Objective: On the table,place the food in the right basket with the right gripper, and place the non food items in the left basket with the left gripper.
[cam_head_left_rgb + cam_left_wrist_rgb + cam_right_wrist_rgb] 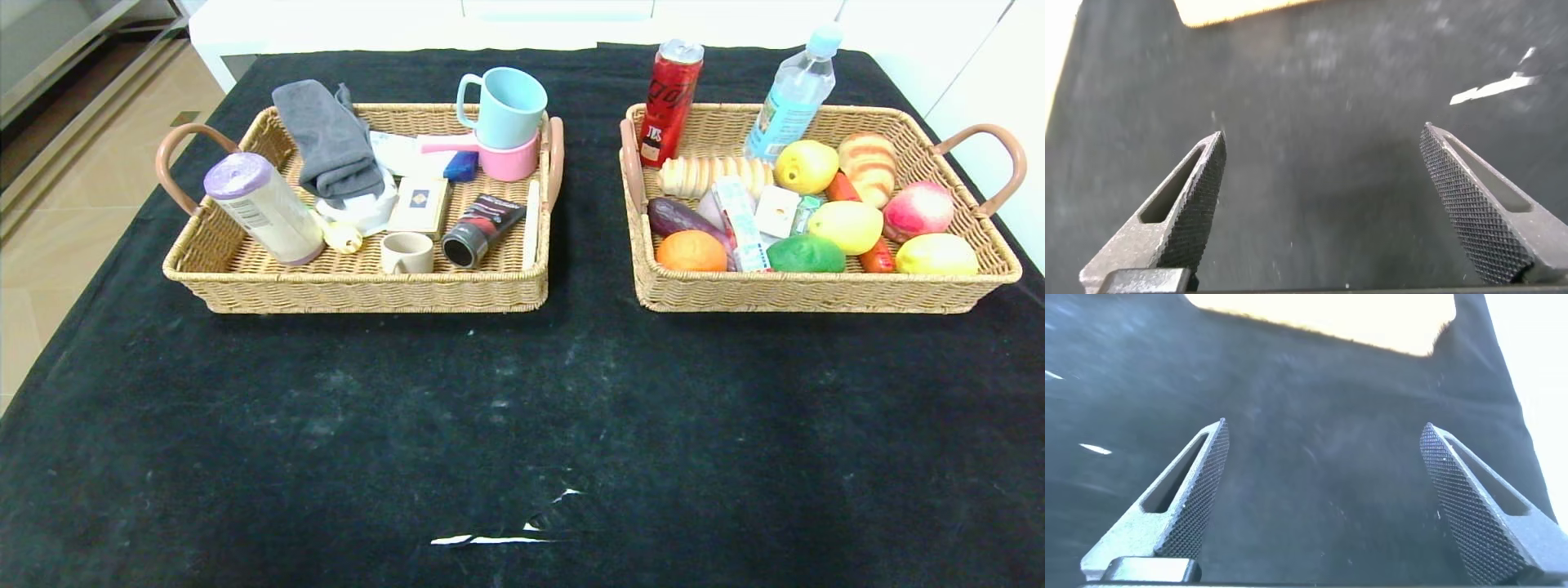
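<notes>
Nearest to the robot, the left gripper (1323, 143) hangs over the black cloth of the worktop (522, 425) with its jaws spread wide and nothing between them. The right gripper (1324, 434) hangs over the same cloth, and its jaws are also spread wide and hold nothing. Neither arm appears in the head view.

The front part of the worktop shows only faint white scuffs and a small white tear (498, 535) near the front edge.

Farther back stand two wicker trays side by side, a little apart. In the left basket (359, 286), along the front, lie the purple-lidded bottle (263, 206), the small cream cup (407, 252), the black and red cosmetic tube (482, 229) and the white marker pen (532, 222), which lies along the right wall. Behind them are the grey cloth (329, 139) and a blue mug (506, 106) stacked on a pink one.

In the right basket (816, 292) the smooth lemon (936, 255) lies in the front right corner, the bumpy yellow fruit (849, 226) is near the middle, and the small green gum pack (805, 214) is just beside it. At the back stand a red can (673, 102) and a water bottle (792, 94).
</notes>
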Controlling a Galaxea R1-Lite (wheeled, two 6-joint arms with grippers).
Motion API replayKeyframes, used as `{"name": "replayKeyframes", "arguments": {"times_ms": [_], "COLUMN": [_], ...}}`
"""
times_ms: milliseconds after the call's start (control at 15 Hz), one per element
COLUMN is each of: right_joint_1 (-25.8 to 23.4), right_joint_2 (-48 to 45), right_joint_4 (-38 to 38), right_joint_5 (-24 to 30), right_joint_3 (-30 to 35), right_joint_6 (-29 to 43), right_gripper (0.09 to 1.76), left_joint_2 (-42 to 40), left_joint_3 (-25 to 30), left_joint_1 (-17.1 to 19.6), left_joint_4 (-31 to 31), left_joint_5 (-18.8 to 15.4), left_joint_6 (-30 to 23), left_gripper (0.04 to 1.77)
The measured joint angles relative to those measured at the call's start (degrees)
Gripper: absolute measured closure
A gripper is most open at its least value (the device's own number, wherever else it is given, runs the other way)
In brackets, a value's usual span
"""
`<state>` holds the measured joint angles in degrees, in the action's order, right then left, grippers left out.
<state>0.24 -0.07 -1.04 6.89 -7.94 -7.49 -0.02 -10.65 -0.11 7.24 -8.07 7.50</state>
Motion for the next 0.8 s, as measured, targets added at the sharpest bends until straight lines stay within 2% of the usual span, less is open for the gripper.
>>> {"name": "replayKeyframes", "arguments": {"times_ms": [333, 533, 800], "right_joint_1": [0.0, 0.0, 0.0], "right_joint_2": [0.0, 0.0, 0.0], "right_joint_4": [-2.8, 0.4, 1.0], "right_joint_5": [-3.4, -4.0, -5.8], "right_joint_3": [7.0, 7.7, 7.8], "right_joint_6": [-0.6, 0.2, 5.2], "right_gripper": [0.15, 0.15, 0.15], "left_joint_2": [0.0, 0.0, 0.0], "left_joint_3": [6.3, 9.9, 10.6], "left_joint_1": [0.0, 0.0, 0.0], "left_joint_4": [-3.4, -6.3, -6.4], "left_joint_5": [3.0, 5.3, 7.0], "left_joint_6": [0.1, -0.7, -3.6], "left_gripper": [0.09, 0.09, 0.09]}}
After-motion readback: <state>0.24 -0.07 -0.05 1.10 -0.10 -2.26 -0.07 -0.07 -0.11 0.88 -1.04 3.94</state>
